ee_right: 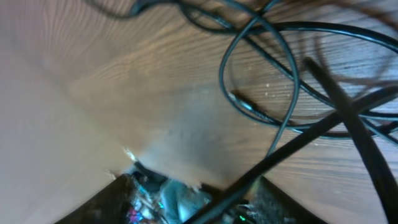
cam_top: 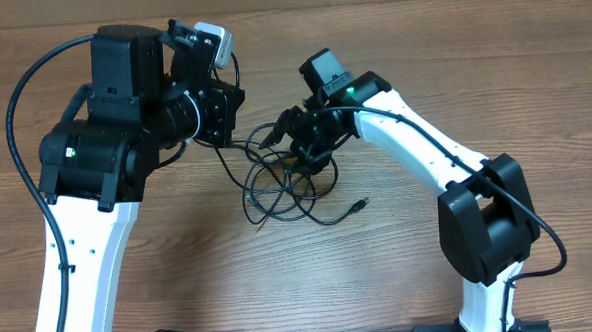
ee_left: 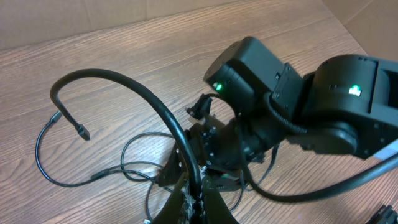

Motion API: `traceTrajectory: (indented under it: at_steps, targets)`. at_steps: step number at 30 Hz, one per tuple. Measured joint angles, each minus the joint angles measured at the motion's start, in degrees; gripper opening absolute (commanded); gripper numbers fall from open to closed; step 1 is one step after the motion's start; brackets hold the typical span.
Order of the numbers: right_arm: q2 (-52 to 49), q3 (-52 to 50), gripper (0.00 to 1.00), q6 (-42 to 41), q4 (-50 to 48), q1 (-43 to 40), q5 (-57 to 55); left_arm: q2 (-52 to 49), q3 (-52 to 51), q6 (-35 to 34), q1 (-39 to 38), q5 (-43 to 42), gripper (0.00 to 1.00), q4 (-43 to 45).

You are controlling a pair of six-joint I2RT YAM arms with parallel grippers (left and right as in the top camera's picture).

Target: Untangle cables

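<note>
Overhead view: the task is at an early stage, as far as I can judge. The cables [cam_top: 287,186] lie in one loose bundle of overlapping loops at the middle of the table [cam_top: 472,68], between the two arms, and no cord lies apart from the others. One plug end [cam_top: 361,203] trails free at about 4 o'clock from the bundle, its tip pointing toward 2 o'clock. The bundle's long axis runs roughly from 10 o'clock, at the left gripper [cam_top: 226,129], down to that plug at 4 o'clock. The right gripper [cam_top: 300,136] hangs over the bundle's 12 o'clock edge. It is still open and holds no strand yet.

Left wrist view: the left gripper [ee_left: 189,208] is closed on one strand of the cables [ee_left: 124,93], which rises from between its fingers at 6 o'clock and arches away toward 10 o'clock, ending in a small plug [ee_left: 81,132] that points down toward 5 o'clock. Thinner loops lie flat on the wood beneath that arch. The right gripper [ee_left: 211,146] sits just beyond, at 1 o'clock, low among the loops; its jaws are still open.

Right wrist view: the picture is blurred. Loops of the cables [ee_right: 280,74] cross one another at 1 to 3 o'clock, and one strand runs diagonally from near the right gripper [ee_right: 186,199] at 6 o'clock up toward 2 o'clock. It is not pinched, only passing by. Separating every cord remains to be done.
</note>
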State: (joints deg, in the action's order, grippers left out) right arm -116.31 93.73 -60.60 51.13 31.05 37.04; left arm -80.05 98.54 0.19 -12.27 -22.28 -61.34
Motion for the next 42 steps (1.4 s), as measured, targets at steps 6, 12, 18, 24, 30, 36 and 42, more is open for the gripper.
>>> traceTrajectory:
  at_steps: [6,12,18,24,30,36,42]
  targets:
    - [0.0,0.0,0.04,2.4,1.2,0.3,-11.9,0.0,0.0,-1.6,0.0,7.3,0.04,-1.8]
    - [0.0,0.0,0.04,7.4,9.3,-6.1,-17.9,0.0,0.0,-18.2,0.0,35.1,0.04,-7.4]
    - [0.0,0.0,0.04,8.2,15.9,-14.0,-28.4,0.0,0.0,-22.9,0.0,42.3,0.04,-7.6]
    - [0.0,0.0,0.04,8.3,20.0,-17.4,-40.9,0.0,0.0,-31.4,0.0,54.9,0.04,-11.6]
    - [0.0,0.0,0.15,6.8,22.7,-17.4,-56.1,0.0,0.0,-33.3,3.2,56.9,0.04,-12.1]
    - [0.0,0.0,0.25,7.5,22.5,-17.4,-50.1,-1.4,0.0,-34.2,4.5,53.7,0.04,-12.4]
    - [0.0,0.0,0.25,12.0,23.2,-17.4,-45.2,-16.2,0.4,-18.4,4.5,30.4,0.04,-15.7]
